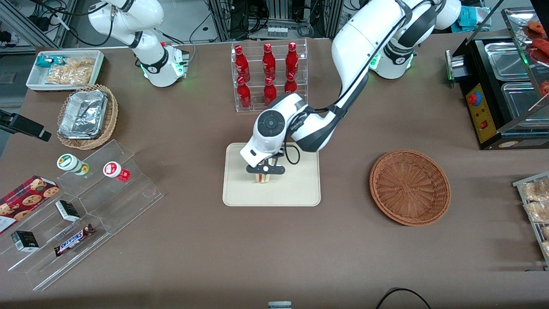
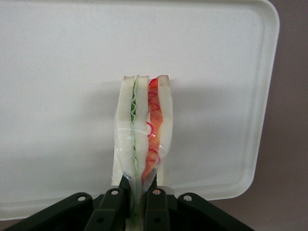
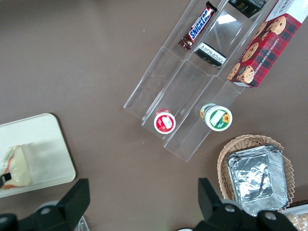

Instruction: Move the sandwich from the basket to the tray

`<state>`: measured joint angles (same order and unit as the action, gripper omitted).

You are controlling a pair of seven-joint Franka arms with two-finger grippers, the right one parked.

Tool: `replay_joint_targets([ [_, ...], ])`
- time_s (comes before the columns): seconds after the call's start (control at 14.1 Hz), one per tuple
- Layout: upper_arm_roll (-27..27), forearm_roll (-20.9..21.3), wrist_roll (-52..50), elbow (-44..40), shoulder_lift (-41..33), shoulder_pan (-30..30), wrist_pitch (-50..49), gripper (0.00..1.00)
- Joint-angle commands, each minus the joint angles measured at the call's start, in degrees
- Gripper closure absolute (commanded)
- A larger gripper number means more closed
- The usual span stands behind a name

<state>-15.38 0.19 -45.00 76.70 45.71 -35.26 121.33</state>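
Observation:
The wrapped sandwich [image 2: 144, 130] is a white bread wedge with green and red filling; it stands on the beige tray [image 2: 57, 57]. My left gripper [image 2: 139, 202] is shut on the sandwich's plastic wrap at its narrow end. In the front view the gripper [image 1: 265, 169] hangs over the tray [image 1: 296, 189] with the sandwich [image 1: 262, 178] just below it. The reddish-brown wicker basket [image 1: 409, 186] sits beside the tray toward the working arm's end, with nothing in it. The right wrist view shows the sandwich [image 3: 14, 166] on the tray [image 3: 45, 149].
A clear rack of red bottles [image 1: 269, 73] stands farther from the front camera than the tray. Toward the parked arm's end lie a clear tiered stand [image 1: 81, 214] with snacks and cups, a lighter wicker basket with foil containers [image 1: 85, 116] and a white bin [image 1: 64, 68]. A black food warmer [image 1: 497, 86] stands toward the working arm's end.

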Motion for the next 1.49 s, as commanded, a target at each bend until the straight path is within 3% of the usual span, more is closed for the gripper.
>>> replay_joint_targets([
  [0.0,-0.17,-0.98,0.62,0.29,-0.09,0.63,-0.66,0.8],
  [0.07,-0.17,-0.98,0.62,0.29,-0.09,0.63,-0.66,0.72],
  [0.14,-0.17,-0.9,0.53,0.21,-0.09,0.63,-0.57,0.41],
  [0.21,-0.17,-0.72,0.62,0.21,-0.09,0.63,-0.48,0.0],
  [0.57,3.68,-0.54,0.35,-0.32,-5.87,0.72,-4.07,0.0],
  [0.92,14.65,-0.63,2.19,0.2,-20.02,0.81,-22.41,0.0],
  [1.42,35.13,-2.12,27.84,0.38,-32.68,0.89,-43.53,0.0],
])
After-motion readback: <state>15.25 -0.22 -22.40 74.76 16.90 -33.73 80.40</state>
